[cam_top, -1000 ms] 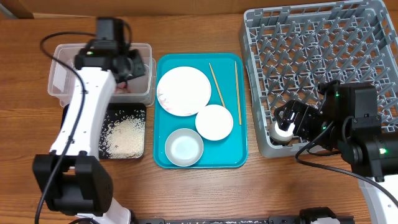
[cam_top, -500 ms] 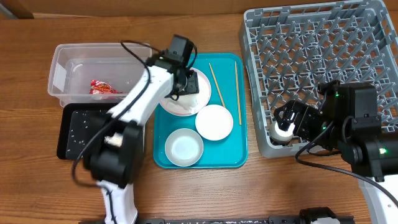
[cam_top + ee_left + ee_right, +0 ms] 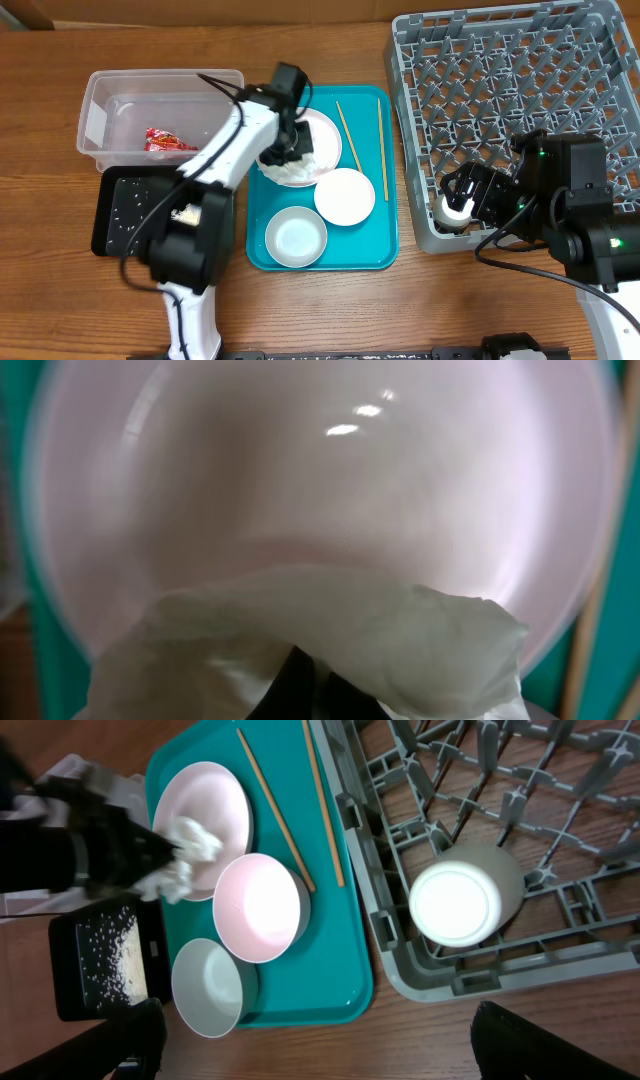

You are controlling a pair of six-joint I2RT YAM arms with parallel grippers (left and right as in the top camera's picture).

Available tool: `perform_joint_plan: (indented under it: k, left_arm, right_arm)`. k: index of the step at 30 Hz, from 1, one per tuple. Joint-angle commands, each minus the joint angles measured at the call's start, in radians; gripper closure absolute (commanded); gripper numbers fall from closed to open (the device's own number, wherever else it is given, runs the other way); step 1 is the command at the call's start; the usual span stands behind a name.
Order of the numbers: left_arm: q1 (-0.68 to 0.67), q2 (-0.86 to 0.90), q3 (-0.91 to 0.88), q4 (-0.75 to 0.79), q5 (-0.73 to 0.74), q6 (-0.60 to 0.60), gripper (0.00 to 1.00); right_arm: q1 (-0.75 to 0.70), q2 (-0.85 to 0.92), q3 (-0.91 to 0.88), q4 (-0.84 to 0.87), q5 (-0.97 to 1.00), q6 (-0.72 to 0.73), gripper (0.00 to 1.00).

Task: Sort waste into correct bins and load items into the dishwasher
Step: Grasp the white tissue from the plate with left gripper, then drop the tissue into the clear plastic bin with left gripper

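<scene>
My left gripper [image 3: 286, 152] is down on the large white plate [image 3: 322, 135] on the teal tray and is shut on the crumpled white napkin [image 3: 292, 170]. The left wrist view shows the napkin [image 3: 330, 625] bunched round the fingers over the plate [image 3: 320, 490]. The red foil wrapper [image 3: 165, 142] lies in the clear tub [image 3: 100, 90]. Rice grains are heaped on the black tray [image 3: 150, 215]. My right gripper [image 3: 462, 190] is open beside the small cup [image 3: 465, 895], which stands upside down in the grey rack [image 3: 520, 90]. Two chopsticks [image 3: 348, 135] lie on the teal tray.
The teal tray [image 3: 375, 240] also holds two white bowls, one in the middle [image 3: 345, 195] and one at the front [image 3: 296, 237]. The rack fills the right side. Bare wood table lies in front of the tray and the rack.
My left arm has swung from over the clear tub to the large plate and come down onto the napkin. The rice heap on the black tray is now partly hidden by my left arm. The right arm is still.
</scene>
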Motion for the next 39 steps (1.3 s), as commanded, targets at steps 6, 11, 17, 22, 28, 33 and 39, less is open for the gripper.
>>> perform_joint_plan:
  k: [6,11,17,22,28,33,39]
  left_arm:
    - [0.157,-0.256,0.073,-0.063,-0.215,0.045,0.96]
    - [0.248,-0.203,0.055,-0.045,-0.238,0.072,0.89]
    - [0.288,-0.196,0.084,-0.081,-0.172,0.248,0.49]
    - [0.278,-0.269,0.187,-0.221,-0.106,0.251,0.49]
    - [0.244,-0.445,0.206,-0.315,-0.064,0.250,0.51]
    - [0.181,-0.580,0.206,-0.406,-0.068,0.251,0.48]
    - [0.128,-0.678,0.206,-0.478,-0.068,0.251,0.44]
  right_arm:
    - [-0.006,-0.010,0.019,0.002,0.001,-0.006,0.02]
    - [-0.006,-0.010,0.019,0.002,0.001,-0.006,0.02]
    - [-0.006,-0.010,0.019,0.001,0.001,-0.006,0.02]
    - [-0.006,-0.010,0.019,0.002,0.001,-0.006,0.02]
    - [-0.006,-0.010,0.019,-0.010,0.002,-0.006,0.02]
    - [-0.006,-0.010,0.019,-0.010,0.001,-0.006,0.01]
    - [-0.006,-0.010,0.019,-0.010,0.001,-0.006,0.00]
